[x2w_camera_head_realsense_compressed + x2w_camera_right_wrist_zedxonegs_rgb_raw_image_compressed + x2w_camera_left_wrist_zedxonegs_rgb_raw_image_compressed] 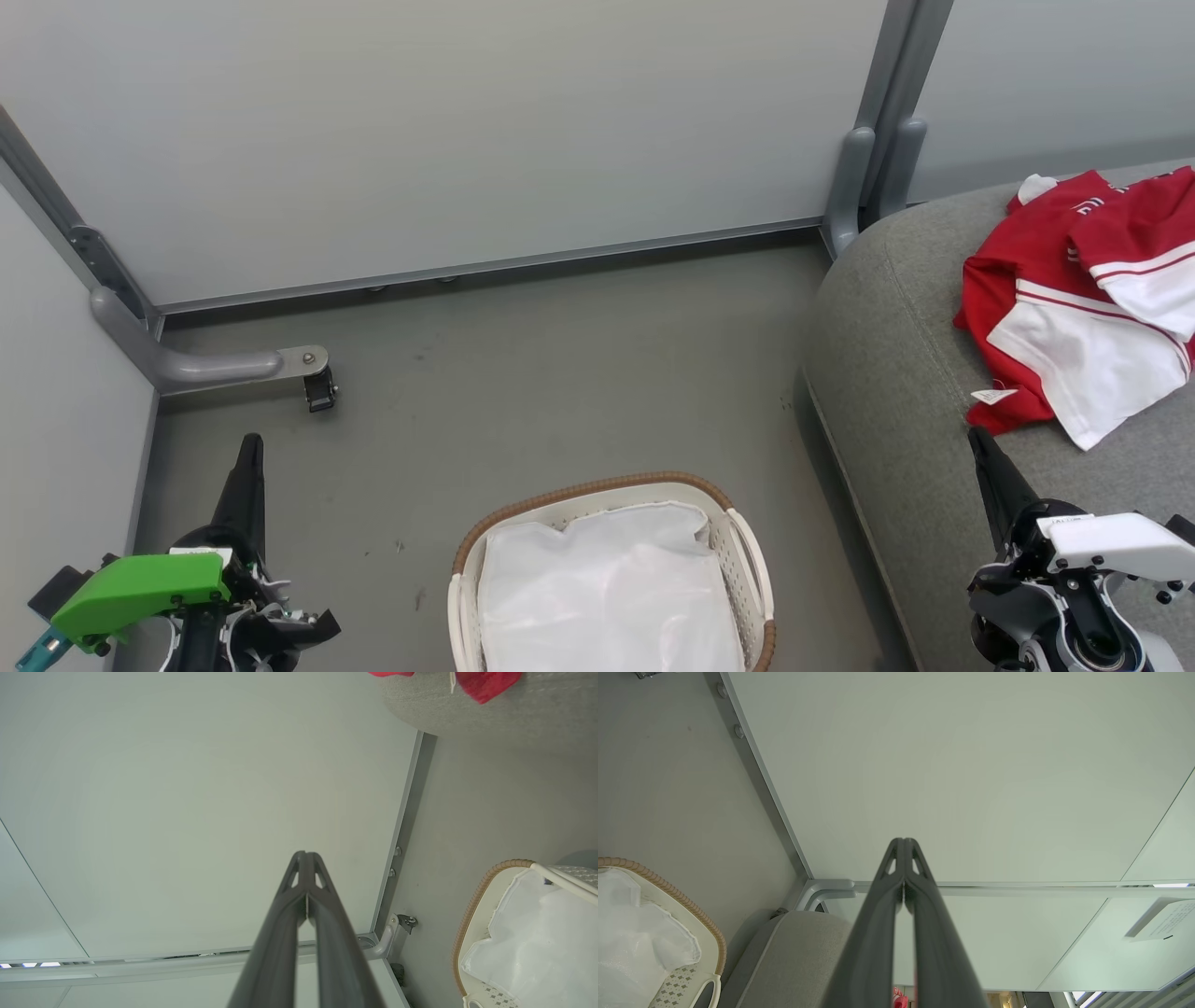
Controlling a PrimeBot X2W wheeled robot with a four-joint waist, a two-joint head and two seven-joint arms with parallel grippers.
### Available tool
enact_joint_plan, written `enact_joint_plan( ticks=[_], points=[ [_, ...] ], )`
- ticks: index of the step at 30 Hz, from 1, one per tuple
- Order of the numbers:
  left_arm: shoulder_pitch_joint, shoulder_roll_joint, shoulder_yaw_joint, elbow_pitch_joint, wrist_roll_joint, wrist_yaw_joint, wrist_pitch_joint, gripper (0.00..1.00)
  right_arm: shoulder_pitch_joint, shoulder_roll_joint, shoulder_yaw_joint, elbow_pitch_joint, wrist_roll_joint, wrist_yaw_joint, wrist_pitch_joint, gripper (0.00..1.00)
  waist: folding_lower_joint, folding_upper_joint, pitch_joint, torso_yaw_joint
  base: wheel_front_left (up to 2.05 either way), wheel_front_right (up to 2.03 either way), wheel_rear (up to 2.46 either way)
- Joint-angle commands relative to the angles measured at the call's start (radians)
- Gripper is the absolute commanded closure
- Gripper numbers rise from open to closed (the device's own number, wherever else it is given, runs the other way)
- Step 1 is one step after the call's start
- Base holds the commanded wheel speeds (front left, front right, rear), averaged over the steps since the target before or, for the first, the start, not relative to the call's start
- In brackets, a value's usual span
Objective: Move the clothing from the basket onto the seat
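Note:
Red clothing (1083,308) with white panels and stripes lies crumpled on the grey seat (896,373) at the right; a red corner of the clothing (486,683) hangs over the seat (467,709) in the right wrist view. The white basket (747,551) with a brown woven rim stands on the floor at bottom centre, holding a white liner (607,597). My left gripper (249,448) is shut and empty at the lower left, left of the basket (707,947). My right gripper (976,439) is shut and empty over the seat's front, just below the clothing.
Grey partition panels (448,131) close off the back and left. A metal foot with a black caster (319,387) juts onto the grey floor (560,373) at the left. The seat's (794,956) rounded corner lies right of the basket.

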Motion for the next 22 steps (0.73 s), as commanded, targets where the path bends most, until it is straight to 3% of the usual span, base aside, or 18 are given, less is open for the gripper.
enact_joint_plan(
  ticks=[1,22],
  points=[
    [-0.010,0.005,0.002,-0.002,-0.004,-0.004,0.004,1.00,-0.007,-0.005,-0.002,-0.004,0.004,0.000,0.003,1.00,0.0000,0.0000,0.000,0.000,0.00,0.00,0.00],
    [-0.010,0.005,0.002,-0.002,-0.004,-0.004,0.004,1.00,-0.008,-0.005,-0.002,-0.004,0.004,0.000,0.003,1.00,0.0000,0.0000,0.000,0.000,0.00,0.00,0.00]
  ],
)
